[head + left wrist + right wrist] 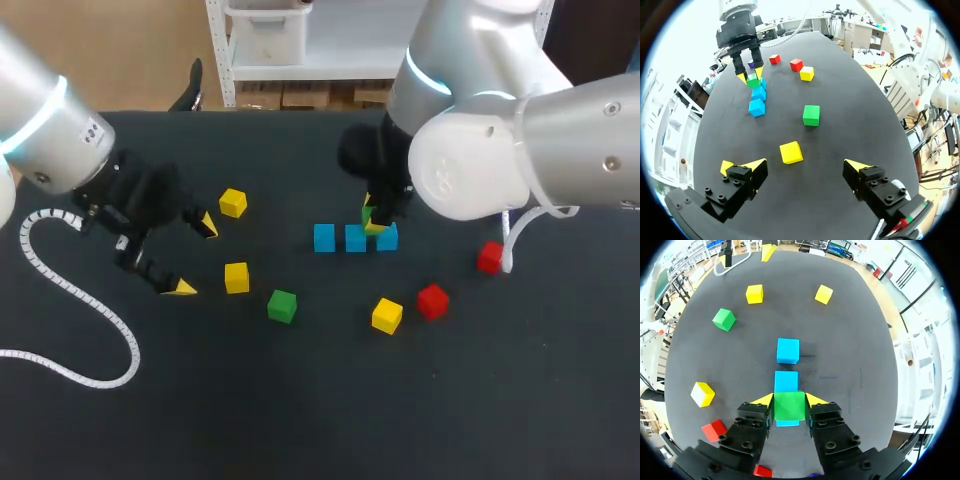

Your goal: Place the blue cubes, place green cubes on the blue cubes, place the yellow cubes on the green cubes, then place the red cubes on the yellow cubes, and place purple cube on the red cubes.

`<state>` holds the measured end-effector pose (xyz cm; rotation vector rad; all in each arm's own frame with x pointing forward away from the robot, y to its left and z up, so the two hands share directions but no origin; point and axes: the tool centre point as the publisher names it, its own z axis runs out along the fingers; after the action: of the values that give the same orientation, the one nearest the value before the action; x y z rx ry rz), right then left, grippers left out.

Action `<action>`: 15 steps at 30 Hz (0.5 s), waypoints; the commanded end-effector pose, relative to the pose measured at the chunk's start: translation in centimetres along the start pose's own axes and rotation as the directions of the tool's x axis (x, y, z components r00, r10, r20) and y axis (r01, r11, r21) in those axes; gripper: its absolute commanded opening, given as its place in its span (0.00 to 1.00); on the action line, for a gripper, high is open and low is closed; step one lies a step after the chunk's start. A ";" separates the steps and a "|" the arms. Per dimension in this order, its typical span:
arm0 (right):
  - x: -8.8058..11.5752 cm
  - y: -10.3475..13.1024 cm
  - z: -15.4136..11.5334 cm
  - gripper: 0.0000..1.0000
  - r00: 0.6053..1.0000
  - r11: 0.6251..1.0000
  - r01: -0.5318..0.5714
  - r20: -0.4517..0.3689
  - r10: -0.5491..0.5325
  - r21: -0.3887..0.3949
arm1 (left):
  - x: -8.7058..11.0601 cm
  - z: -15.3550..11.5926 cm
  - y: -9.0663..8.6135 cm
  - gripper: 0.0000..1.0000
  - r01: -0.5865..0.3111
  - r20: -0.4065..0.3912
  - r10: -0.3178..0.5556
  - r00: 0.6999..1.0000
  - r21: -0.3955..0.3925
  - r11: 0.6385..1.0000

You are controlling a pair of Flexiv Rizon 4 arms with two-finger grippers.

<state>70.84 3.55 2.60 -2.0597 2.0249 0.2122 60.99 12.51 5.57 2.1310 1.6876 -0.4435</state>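
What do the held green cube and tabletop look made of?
The green cube in the right claw: probably painted wood or hard plastic, from crisp edges and flat matte faces. The table: dark matte covering, perhaps felt or rubber; no glare.

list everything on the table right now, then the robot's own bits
table: 1, black, under everything
blue cubes: 3, blue, in a row at mid-table
green cubes: 2, green, one gripped over the end blue cube nearest the right arm, one loose in front of the row
yellow cubes: 3, yellow, two on the left side, one at front right
red cubes: 2, red, on the right side
purple cube: 1, purple, just beyond the row's end, mostly hidden
cables: 2, white, one curving at the left edge, one at the right by a red cube
left end effector: 1, open, just left of the two left yellow cubes
right end effector: 1, shut on the green cube
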 end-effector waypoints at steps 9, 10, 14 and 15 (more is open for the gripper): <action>-0.1 -0.2 0.1 0.00 1.000 1.000 0.001 0.005 -0.001 -0.005 | 0.2 0.0 0.1 1.00 -0.004 0.005 0.004 1.000 0.001 1.000; -0.1 -0.2 0.1 0.00 1.000 1.000 0.001 0.005 -0.001 -0.006 | 0.2 0.0 0.1 1.00 -0.004 0.005 0.004 1.000 0.001 1.000; -0.2 -0.2 0.1 0.00 1.000 1.000 0.002 0.005 -0.002 -0.006 | 0.2 0.0 0.1 1.00 -0.004 0.005 0.004 1.000 0.001 1.000; -0.2 -0.2 0.1 0.00 1.000 1.000 0.001 0.005 -0.001 -0.006 | 0.2 0.0 0.1 1.00 -0.004 0.005 0.004 1.000 0.001 1.000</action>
<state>70.89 3.74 2.54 -2.0597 2.0216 0.2183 60.99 12.51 5.58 2.1310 1.6876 -0.4435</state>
